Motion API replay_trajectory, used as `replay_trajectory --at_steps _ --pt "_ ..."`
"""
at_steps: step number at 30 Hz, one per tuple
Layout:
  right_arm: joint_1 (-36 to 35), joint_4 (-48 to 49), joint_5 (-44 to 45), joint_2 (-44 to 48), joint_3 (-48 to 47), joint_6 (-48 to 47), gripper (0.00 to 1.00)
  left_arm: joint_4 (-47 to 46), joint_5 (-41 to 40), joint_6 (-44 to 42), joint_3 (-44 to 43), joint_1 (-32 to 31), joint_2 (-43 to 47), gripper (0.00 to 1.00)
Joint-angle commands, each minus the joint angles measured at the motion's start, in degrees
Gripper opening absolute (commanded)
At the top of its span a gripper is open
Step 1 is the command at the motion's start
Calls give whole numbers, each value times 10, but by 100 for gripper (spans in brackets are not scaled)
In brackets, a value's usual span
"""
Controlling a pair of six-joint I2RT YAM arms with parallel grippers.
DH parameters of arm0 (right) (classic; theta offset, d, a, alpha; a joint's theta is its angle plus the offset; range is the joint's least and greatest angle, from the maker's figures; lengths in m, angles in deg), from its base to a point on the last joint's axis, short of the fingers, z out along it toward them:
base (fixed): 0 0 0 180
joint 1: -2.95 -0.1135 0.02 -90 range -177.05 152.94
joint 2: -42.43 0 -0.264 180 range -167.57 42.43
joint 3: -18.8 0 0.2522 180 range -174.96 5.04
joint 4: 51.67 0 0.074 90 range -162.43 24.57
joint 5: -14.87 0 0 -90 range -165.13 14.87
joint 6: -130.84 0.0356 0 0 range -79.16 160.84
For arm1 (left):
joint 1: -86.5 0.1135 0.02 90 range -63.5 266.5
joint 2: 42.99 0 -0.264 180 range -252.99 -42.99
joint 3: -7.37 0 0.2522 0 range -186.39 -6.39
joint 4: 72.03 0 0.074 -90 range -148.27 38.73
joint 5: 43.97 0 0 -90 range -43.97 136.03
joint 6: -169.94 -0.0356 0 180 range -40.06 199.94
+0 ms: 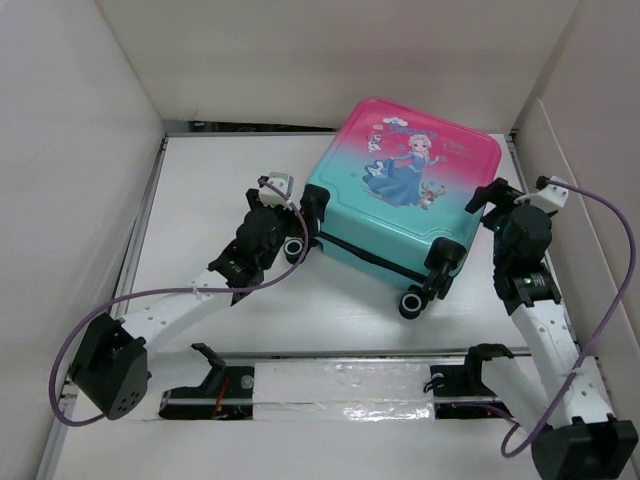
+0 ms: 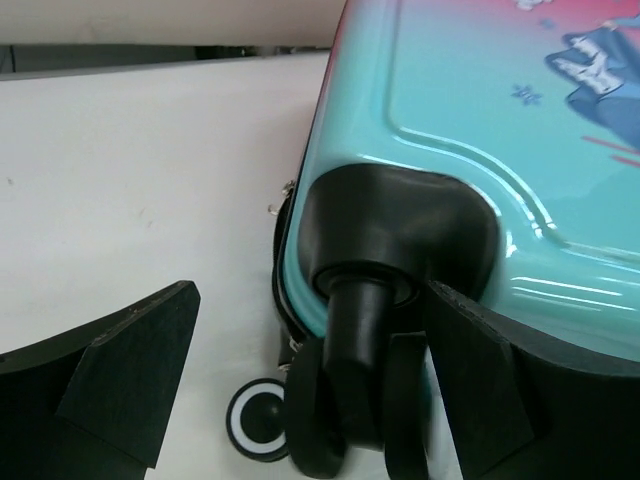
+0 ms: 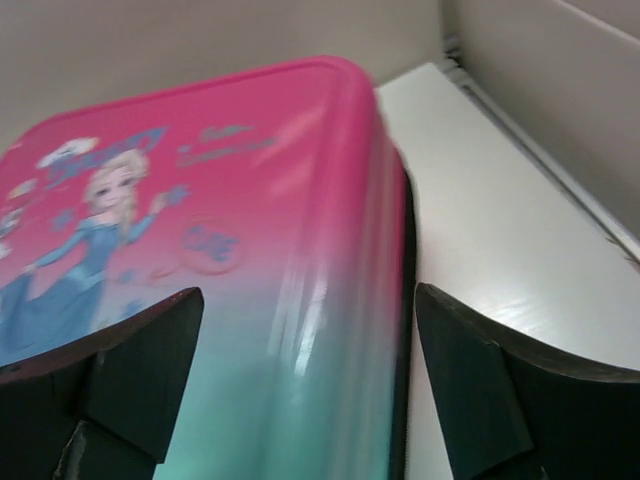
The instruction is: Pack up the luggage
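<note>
The luggage (image 1: 400,190) lies flat and closed on the white table, pink at the far end and teal at the near end, princess print facing up. Its black wheels (image 1: 410,303) stick out at the near corners. My left gripper (image 1: 303,203) is open at the luggage's left near corner. In the left wrist view the gripper (image 2: 312,300) has a black caster (image 2: 355,400) between its fingers, close to the right finger and well clear of the left one. My right gripper (image 1: 490,195) is open at the right edge. In the right wrist view it (image 3: 310,295) straddles the shell's side (image 3: 330,300).
White walls enclose the table on the left (image 1: 70,200), back (image 1: 330,50) and right (image 1: 590,200). A taped rail (image 1: 340,385) with black mounts runs along the near edge. Purple cables (image 1: 140,300) loop off both arms. A second black-and-white wheel (image 2: 255,420) rests on the table.
</note>
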Motion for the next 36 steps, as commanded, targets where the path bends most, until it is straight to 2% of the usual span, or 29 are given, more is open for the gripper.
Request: replay_trajectory --at_steps 1,4,9,10,12,13,16,18,19,22,25,31,36 --pt "95 16 -87 -11 12 13 96 11 -6 -20 -21 14 1 91" --pt "168 50 -179 -51 19 26 99 1 33 -19 -15 20 -2 91" --pt "192 106 -370 -140 0 18 100 3 81 -20 -23 26 -38 88" --pt "192 82 -414 -179 -32 6 100 3 97 -18 -27 26 -49 83" --pt "192 91 -446 -204 -42 4 100 8 110 -17 -33 32 -58 72" --pt "187 103 -460 -214 -42 12 100 8 120 -16 -35 32 -61 62" --pt "181 132 -503 -262 -51 17 100 -5 165 -8 -33 32 -71 52" --pt "161 134 -534 -311 -79 8 100 -7 192 -7 -36 32 -80 37" --pt "141 131 -540 -329 -93 -3 100 -6 204 -2 -38 32 -83 25" --pt "90 123 -545 -384 -139 -21 99 -26 264 14 -24 32 -78 7" --pt "56 102 -533 -429 -196 -33 98 -38 265 16 -15 1 -60 0" --pt "28 66 -523 -483 -292 -39 99 -87 391 72 12 -12 -60 0" --pt "28 25 -530 -528 -383 -46 100 -85 384 40 -24 -102 -102 0"
